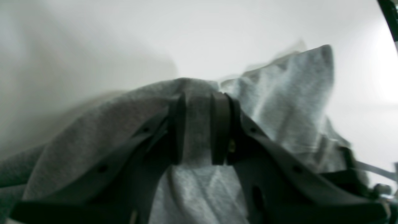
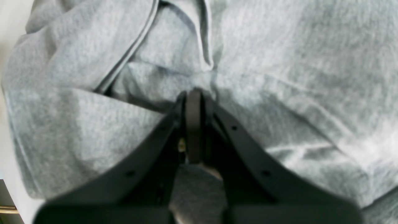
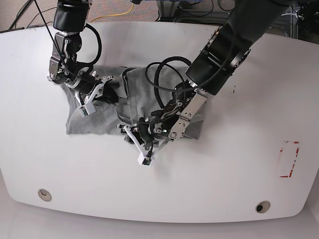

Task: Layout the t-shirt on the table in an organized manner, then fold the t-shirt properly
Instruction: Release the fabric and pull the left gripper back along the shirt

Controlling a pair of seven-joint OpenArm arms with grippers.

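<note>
— While the grey t-shirt [image 3: 134, 107] lies bunched near the middle of the white surface [image 3: 224, 174], what do we make of our two hands?

— We see our left hand [image 1: 199, 130] with its fingers [image 1: 177, 130] a little apart and a ridge of cloth standing between them; whether they press it, we cannot tell. Our right hand [image 2: 194, 124] has its jaws together, with grey cloth bunched at their tips.

— And how does the shirt look?

— Crumpled and folded over itself: we see a hemmed edge [image 2: 133, 53] turned up in the right wrist view, deep creases, and one peak of cloth rising behind the left hand. No lettering shows. A red tape outline [image 3: 289, 159] sits well apart from it, with two round grommets [image 3: 44, 194] near the surface's front edge.
</note>
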